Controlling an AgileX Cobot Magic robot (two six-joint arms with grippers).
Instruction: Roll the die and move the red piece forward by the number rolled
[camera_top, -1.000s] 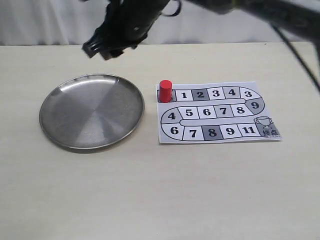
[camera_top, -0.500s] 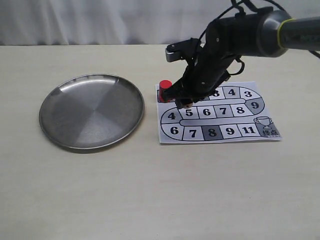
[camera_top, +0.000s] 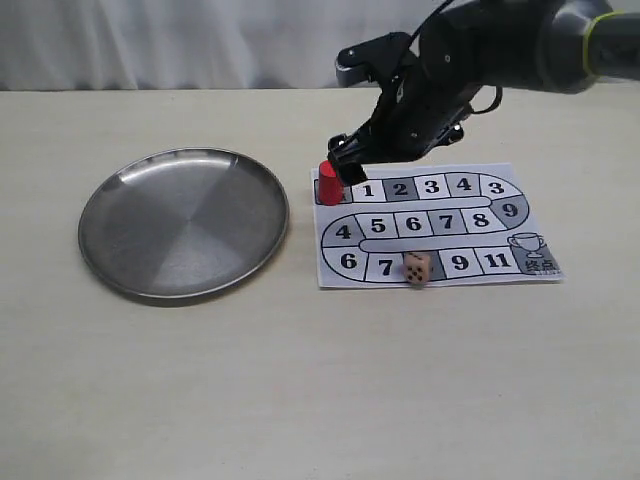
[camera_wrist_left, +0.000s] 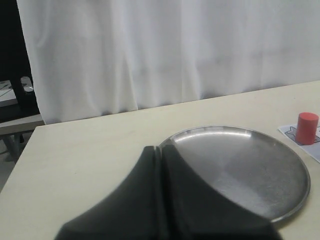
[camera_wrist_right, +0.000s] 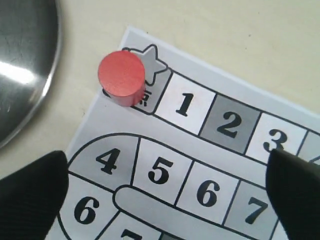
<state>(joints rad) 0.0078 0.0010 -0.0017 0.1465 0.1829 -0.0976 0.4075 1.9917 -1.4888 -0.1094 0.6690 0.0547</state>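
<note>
The tan die (camera_top: 418, 268) lies on the paper board (camera_top: 437, 275), on the grey 8 square of its front row; its pips are too small to read. On the start square at the board's far left corner stands the red piece (camera_top: 329, 183) (camera_wrist_right: 121, 76) (camera_wrist_left: 306, 128), upright. My right gripper (camera_top: 385, 150) (camera_wrist_right: 162, 200) hovers over the board's left part, just right of the red piece. It is open wide and the red piece and printed squares 1 to 7 show between its fingers. My left gripper (camera_wrist_left: 161, 148) is shut and empty, well away from the plate.
A round steel plate (camera_top: 180, 225) (camera_wrist_left: 240, 160) (camera_wrist_right: 20, 60) with nothing in it sits on the table left of the board, close to the red piece. A white curtain hangs behind the table.
My right arm swung from above the plate over to the board, dipped low over it, then rose. The die, unseen before, now lies on the board's front row. The red piece has not moved.
</note>
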